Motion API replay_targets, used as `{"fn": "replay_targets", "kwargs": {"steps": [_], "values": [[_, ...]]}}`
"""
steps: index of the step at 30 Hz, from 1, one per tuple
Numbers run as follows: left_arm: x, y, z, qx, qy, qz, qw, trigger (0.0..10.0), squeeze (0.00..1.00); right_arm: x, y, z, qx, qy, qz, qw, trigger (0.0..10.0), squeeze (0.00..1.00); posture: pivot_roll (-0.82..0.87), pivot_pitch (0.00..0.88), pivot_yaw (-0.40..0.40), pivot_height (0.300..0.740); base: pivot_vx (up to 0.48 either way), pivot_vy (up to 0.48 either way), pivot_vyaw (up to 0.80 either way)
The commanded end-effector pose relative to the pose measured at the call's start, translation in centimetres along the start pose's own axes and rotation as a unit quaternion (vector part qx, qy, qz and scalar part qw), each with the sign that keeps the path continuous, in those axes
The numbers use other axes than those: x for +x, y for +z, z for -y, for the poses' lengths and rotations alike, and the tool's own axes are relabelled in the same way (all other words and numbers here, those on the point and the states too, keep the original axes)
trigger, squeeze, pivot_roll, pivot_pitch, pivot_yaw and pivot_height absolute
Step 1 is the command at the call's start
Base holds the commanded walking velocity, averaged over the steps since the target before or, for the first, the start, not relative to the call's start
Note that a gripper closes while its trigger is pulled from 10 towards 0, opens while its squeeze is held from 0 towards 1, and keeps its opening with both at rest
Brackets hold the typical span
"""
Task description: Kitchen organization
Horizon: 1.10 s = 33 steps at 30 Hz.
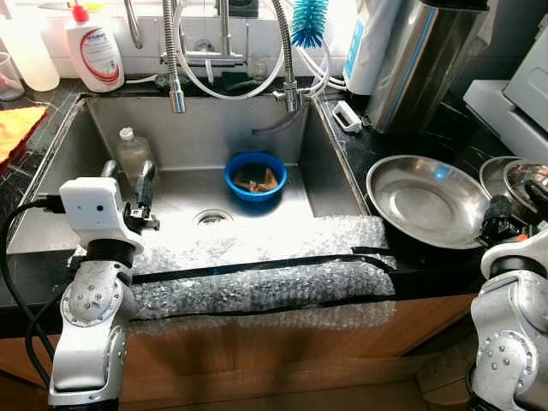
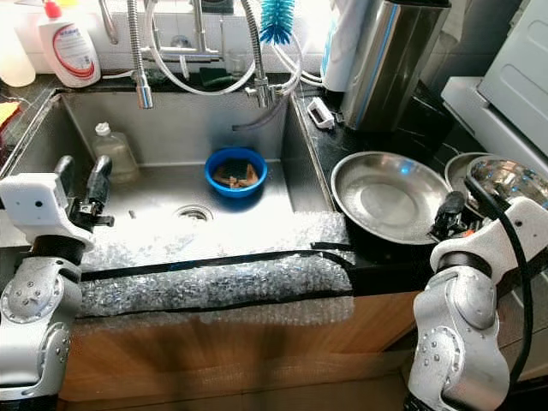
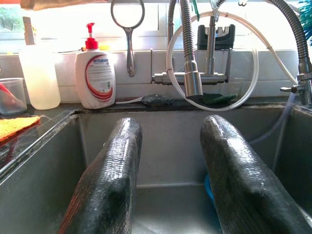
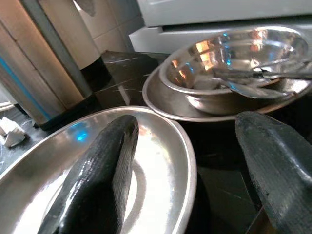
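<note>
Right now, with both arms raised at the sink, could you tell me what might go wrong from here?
1. The right gripper straddles the rim of the steel plate near the counter's front; a nudge could slide it off.
2. The steel bowl holding a spoon sits close behind, so reaching further might knock it.
3. The left gripper, open over the sink, is close to the plastic bottle and could tip it when lowering.

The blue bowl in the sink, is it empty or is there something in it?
Not empty. The blue bowl stands upright on the sink floor with brownish pieces lying inside; what they are cannot be told.
</note>
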<state>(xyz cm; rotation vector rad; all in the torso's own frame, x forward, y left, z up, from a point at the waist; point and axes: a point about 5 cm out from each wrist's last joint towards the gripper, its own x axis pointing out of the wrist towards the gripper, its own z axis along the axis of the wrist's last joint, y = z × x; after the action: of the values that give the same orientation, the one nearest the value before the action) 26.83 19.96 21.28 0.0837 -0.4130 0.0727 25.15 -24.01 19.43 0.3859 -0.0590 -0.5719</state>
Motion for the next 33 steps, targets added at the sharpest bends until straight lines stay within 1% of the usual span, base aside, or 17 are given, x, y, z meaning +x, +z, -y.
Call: {"fn": "replay_targets", "kwargs": {"steps": [1, 10, 13, 16, 26, 29, 33], "values": [[0.2, 0.2, 0.2, 0.003, -0.007, 0.007, 1.0, 10.0, 0.0, 0.2, -0.2, 0.3, 0.023, -0.013, -0.014, 1.0, 10.0, 0.0, 0.02, 0.13, -0.073, 0.74, 0.0, 0.0, 0.0], [0.2, 0.3, 0.1, 0.005, -0.006, 0.008, 1.0, 10.0, 0.0, 0.4, -0.8, 0.0, 0.056, -0.012, -0.039, 0.998, 10.0, 0.0, 0.02, 0.132, -0.074, 0.74, 0.0, 0.0, 0.0], [0.2, 0.3, 0.2, 0.005, -0.007, 0.008, 1.0, 10.0, 0.0, 0.5, -0.9, 0.0, 0.06, -0.012, -0.042, 0.997, 10.0, 0.0, 0.02, 0.132, -0.074, 0.74, 0.0, 0.0, 0.0], [0.2, 0.3, 0.2, 0.005, -0.008, 0.009, 1.0, 10.0, 0.0, 0.6, -1.2, 0.0, 0.082, -0.016, -0.054, 0.995, 10.0, 0.0, 0.03, 0.131, -0.074, 0.74, 0.0, 0.0, 0.0], [0.2, 0.3, 0.2, 0.006, -0.007, 0.008, 1.0, 10.0, 0.0, 1.1, -1.2, 0.2, 0.079, -0.021, -0.055, 0.995, 10.0, 0.0, 0.03, 0.132, -0.073, 0.74, 0.0, 0.0, 0.0], [0.2, 0.4, 0.2, 0.005, -0.008, 0.009, 1.0, 10.0, 0.0, 1.2, -1.1, -0.1, 0.082, -0.015, -0.055, 0.995, 10.0, 0.0, 0.03, 0.131, -0.072, 0.74, 0.0, 0.0, 0.0], [0.2, 0.4, 0.2, 0.006, -0.008, 0.009, 1.0, 10.0, 0.0, 1.4, -1.2, -0.1, 0.08, -0.016, -0.058, 0.995, 10.0, 0.0, 0.03, 0.13, -0.073, 0.74, 0.0, 0.0, 0.0]]}}
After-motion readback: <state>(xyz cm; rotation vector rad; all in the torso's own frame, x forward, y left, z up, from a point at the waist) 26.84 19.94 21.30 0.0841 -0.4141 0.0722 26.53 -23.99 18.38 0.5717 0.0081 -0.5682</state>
